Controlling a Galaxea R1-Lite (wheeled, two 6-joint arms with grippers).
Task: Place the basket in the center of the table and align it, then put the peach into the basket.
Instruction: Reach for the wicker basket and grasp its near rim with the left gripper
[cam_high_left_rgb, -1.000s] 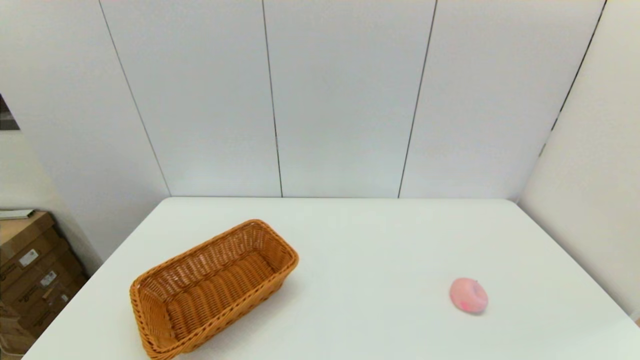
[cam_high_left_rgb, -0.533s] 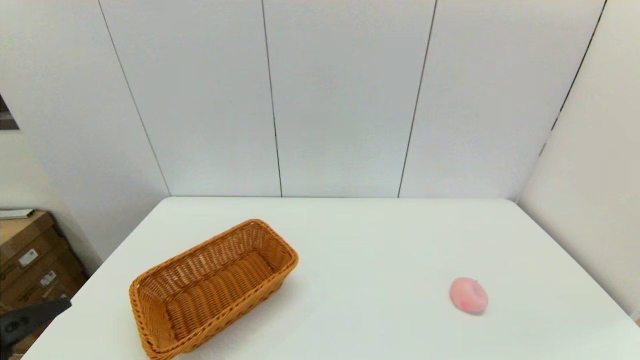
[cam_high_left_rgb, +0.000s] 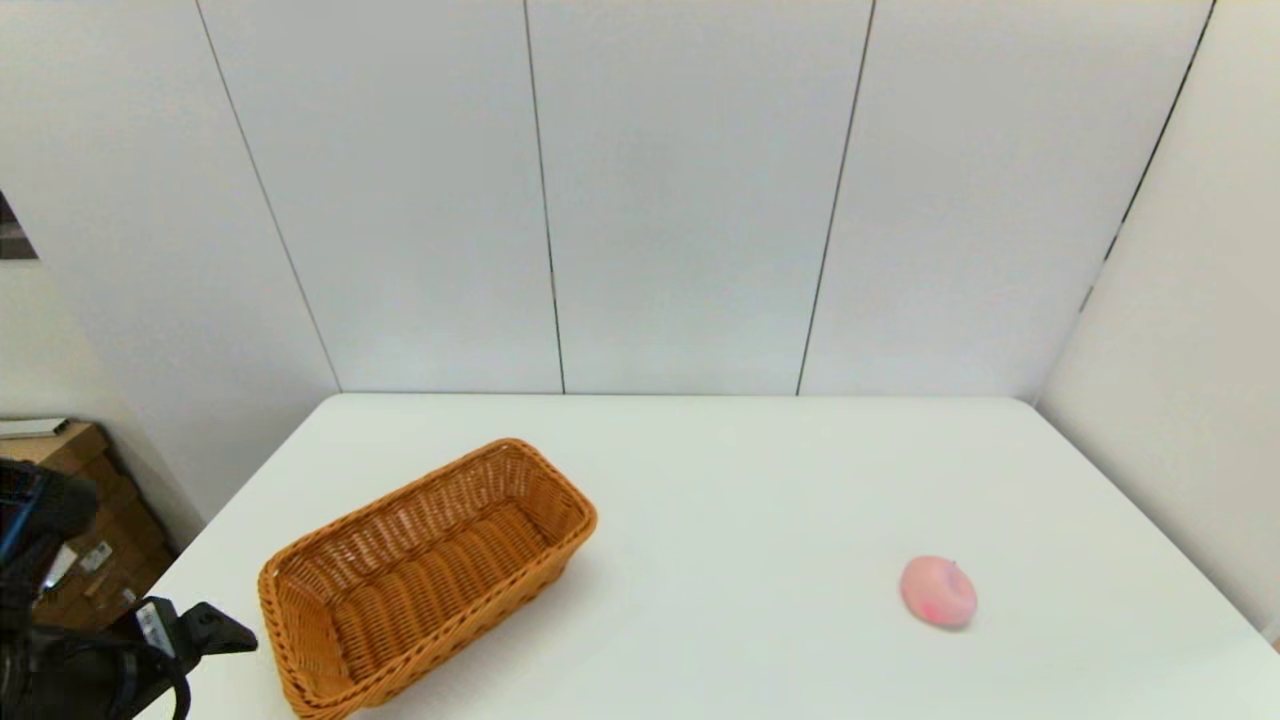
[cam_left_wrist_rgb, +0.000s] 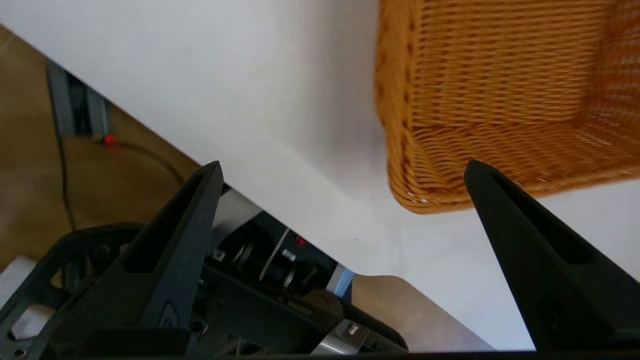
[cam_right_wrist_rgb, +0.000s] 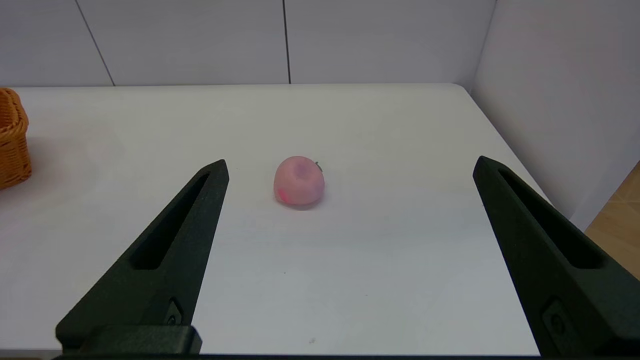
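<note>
Reaching in from the near-left corner, the left gripper (cam_left_wrist_rgb: 342, 167) hangs with its fingers spread wide apart and nothing between them, just off the near-left corner of the basket (cam_high_left_rgb: 425, 575). That basket lies on the left half of the table (cam_high_left_rgb: 760, 500), well off centre and skewed, its long axis running from near-left to far-right, so the step in hand looks like taking hold of it to shift and square it. A good grip would likely put one finger inside and one outside the braided rim at the near short wall, seated low enough that the woven wall does not slip out as the basket slides right. Dragging it flat along the tabletop, rather than lifting one end, should keep it from tipping, and a gentle turn during the slide can bring its long sides parallel with the table's edges. The peach (cam_high_left_rgb: 938, 592) rests alone on the right, well apart from the basket, where the right gripper (cam_right_wrist_rgb: 350, 167) sits nearer the robot with fingers wide apart, facing it.
</note>
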